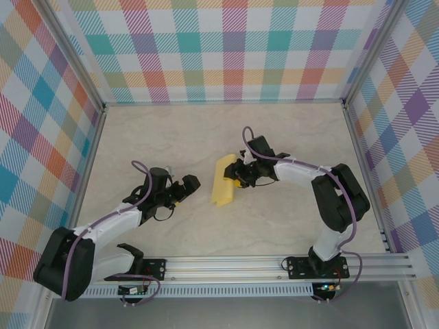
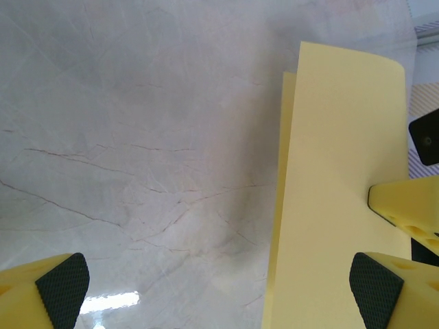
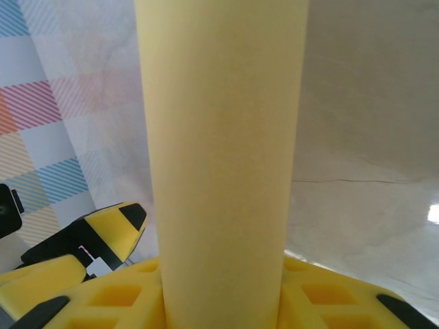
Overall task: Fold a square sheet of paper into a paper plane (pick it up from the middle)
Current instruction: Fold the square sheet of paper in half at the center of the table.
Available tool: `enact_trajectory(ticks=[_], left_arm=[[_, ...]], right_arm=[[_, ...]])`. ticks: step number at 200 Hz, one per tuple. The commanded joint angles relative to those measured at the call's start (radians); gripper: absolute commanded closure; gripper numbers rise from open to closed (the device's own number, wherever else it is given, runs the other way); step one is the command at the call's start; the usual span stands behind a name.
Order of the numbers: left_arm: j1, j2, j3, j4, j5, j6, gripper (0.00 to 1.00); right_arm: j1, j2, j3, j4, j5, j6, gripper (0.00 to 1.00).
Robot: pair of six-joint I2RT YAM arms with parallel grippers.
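Yellow paper (image 1: 223, 184) is held curled over in the right claw (image 1: 238, 176), likely to start a fold, left claw (image 1: 188, 186) gaping beside it.

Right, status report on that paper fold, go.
Left gripper jaws wide open, close beside the yellow paper sheet. Right gripper jaws pinching it, sheet curled over double. Nothing in the way.

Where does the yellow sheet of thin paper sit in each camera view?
Top external: yellow sheet of thin paper, table centre, at the right gripper's tip.
Left wrist: right side, two layers showing.
Right wrist: centre, a tall band bottom to top.
Shared landmark: pale marbled tabletop.
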State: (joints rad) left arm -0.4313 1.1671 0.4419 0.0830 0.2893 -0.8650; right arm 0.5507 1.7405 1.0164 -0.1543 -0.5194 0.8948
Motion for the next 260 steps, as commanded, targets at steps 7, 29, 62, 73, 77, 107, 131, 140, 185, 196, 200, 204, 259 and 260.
enact_trajectory(ticks=[7,29,62,73,77,107,131,140,185,196,200,204,259,260], left_arm=[[-0.013,0.081,0.06,0.072,0.043,-0.032,0.01],[-0.028,0.119,0.089,0.084,0.047,-0.037,0.02],[-0.049,0.153,0.115,0.075,0.043,-0.041,0.03],[-0.057,0.152,0.113,0.075,0.025,-0.048,0.03],[-0.06,0.151,0.112,0.075,0.017,-0.05,0.03],[-0.072,0.151,0.112,0.061,-0.024,-0.08,0.03],[-0.076,0.154,0.107,0.061,-0.098,-0.122,0.03],[-0.076,0.164,0.111,0.066,-0.122,-0.139,0.03],[-0.076,0.255,0.182,0.074,-0.164,-0.189,0.03],[-0.076,0.276,0.189,0.091,-0.163,-0.21,0.03],[-0.076,0.281,0.191,0.098,-0.16,-0.217,0.03],[-0.076,0.285,0.193,0.104,-0.156,-0.219,0.04],[-0.078,0.165,0.129,0.09,-0.21,-0.18,0.03],[-0.078,0.163,0.129,0.088,-0.209,-0.179,0.03]], right_arm=[[-0.016,0.003,-0.053,0.039,-0.031,-0.005,0.62],[-0.016,-0.012,-0.078,0.029,-0.015,-0.03,0.61],[-0.021,-0.012,-0.114,0.042,0.0,-0.03,0.61],[-0.023,-0.011,-0.118,0.041,0.001,-0.035,0.61],[-0.023,-0.012,-0.119,0.038,0.002,-0.036,0.61],[-0.026,-0.019,-0.136,0.069,0.012,-0.013,0.61],[-0.026,-0.029,-0.139,0.105,-0.002,-0.003,0.61],[-0.026,-0.03,-0.133,0.098,-0.008,-0.011,0.61],[-0.026,-0.011,-0.067,0.034,-0.045,-0.049,0.62],[-0.026,-0.012,-0.043,0.006,-0.051,-0.056,0.61],[-0.026,-0.013,-0.031,-0.006,-0.05,-0.06,0.61],[-0.026,-0.015,-0.021,-0.018,-0.051,-0.063,0.61],[-0.026,-0.021,0.05,-0.016,-0.04,-0.065,0.61],[-0.026,-0.021,0.05,-0.015,-0.039,-0.064,0.61]])
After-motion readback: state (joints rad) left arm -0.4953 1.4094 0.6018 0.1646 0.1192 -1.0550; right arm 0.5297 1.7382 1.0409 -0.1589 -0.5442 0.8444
